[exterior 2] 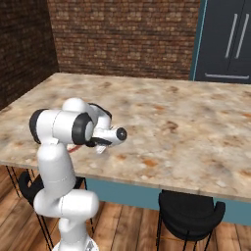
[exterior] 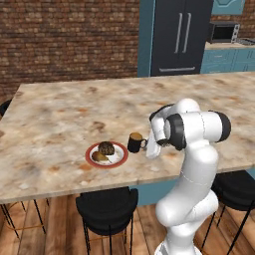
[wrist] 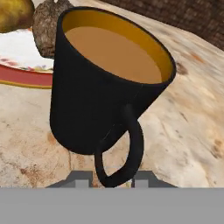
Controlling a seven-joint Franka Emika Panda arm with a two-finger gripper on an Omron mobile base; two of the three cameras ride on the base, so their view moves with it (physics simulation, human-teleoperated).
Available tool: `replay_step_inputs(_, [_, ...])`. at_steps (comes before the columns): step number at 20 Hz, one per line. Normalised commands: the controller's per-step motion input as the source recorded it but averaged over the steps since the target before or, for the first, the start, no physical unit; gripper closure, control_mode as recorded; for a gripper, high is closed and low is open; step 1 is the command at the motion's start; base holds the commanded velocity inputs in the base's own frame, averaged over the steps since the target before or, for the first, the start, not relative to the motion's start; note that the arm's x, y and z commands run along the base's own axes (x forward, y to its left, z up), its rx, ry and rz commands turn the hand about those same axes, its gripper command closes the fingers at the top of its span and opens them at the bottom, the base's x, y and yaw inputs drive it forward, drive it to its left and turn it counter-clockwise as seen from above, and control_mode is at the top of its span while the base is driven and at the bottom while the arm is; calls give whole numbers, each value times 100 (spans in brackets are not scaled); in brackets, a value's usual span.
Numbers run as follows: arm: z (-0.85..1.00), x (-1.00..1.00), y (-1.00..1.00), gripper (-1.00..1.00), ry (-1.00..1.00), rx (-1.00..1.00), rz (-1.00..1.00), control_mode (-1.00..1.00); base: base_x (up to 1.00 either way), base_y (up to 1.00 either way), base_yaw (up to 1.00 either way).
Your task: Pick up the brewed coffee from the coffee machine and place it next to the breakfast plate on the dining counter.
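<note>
- We take this for the placing step: the mug (exterior: 134, 142) stands on the counter (exterior: 60, 114), just ahead of our gripper (wrist: 112, 178), with the plate (exterior: 106, 155) just beyond it.
- In the hand view the handle (wrist: 127, 148) loops down between our two finger tips (wrist: 79, 178), one on each side of it. The gripper looks slightly spread around the handle, but we cannot tell whether the pads touch it.
- The coffee (wrist: 111, 54) sits level near the brim, and the mug's base appears to rest flat on the marble.
- On the plate, past the mug from us, lie a pear and a brown, rough-skinned food item, close to the mug but apart from it.
- Next, we judge, the gripper should open fully and draw straight back along the handle's line, away from the mug, so that neither finger catches the loop.
- A sideways pull could drag or tip the mug toward the plate and spill it.
</note>
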Motion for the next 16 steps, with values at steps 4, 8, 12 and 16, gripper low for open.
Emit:
replay_step_inputs(4, [10,3,8,-100,0,0,0,-100,0,0,0])
replay_step_inputs(8, [55,-20,4,-100,-4,-1,0,-100,0,0,0])
replay_step_inputs(12, [93,-71,-27,-100,-7,0,0,-100,0,0,0])
replay_step_inputs(16, [100,-74,-65,-100,-10,0,4,-100,0,0,0])
